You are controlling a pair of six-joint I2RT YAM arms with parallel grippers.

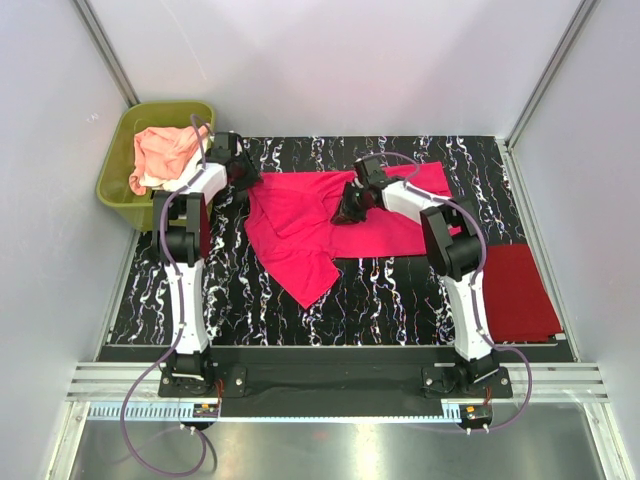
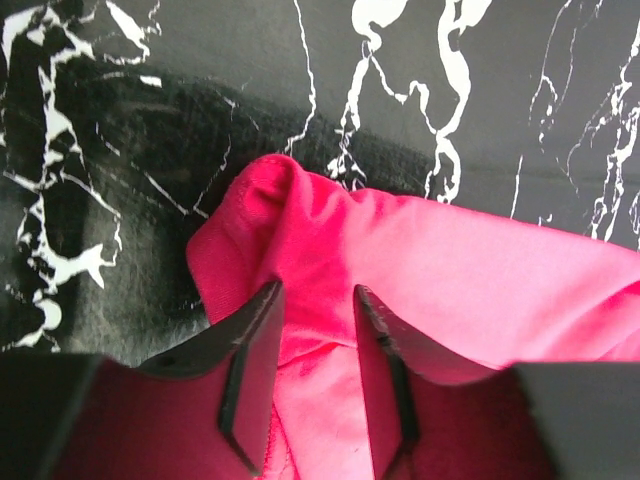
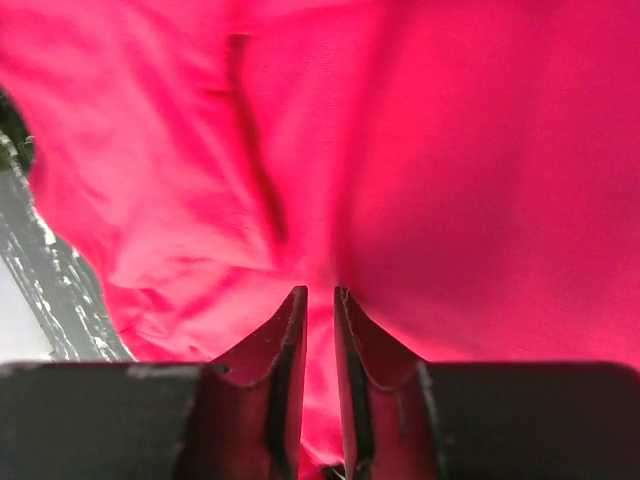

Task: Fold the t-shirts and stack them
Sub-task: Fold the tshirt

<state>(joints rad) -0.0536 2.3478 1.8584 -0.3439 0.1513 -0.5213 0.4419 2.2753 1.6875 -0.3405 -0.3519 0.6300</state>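
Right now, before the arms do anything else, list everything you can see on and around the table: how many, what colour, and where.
hot pink t-shirt: one, magenta, spread out and rumpled on the middle of the table
dark red t-shirt: one, dark red, lying flat at the table's near right corner
peach-pink t-shirt: one, peach-pink, crumpled in the tub
white cloth: one, white, only an edge shows under the peach-pink t-shirt
tub: one, olive green, off the table's far left corner
table: one, black with white marbling
left gripper: one, black, fingers apart at the hot pink t-shirt's left edge
right gripper: one, black, fingers nearly together on the hot pink t-shirt; a pinch cannot be told
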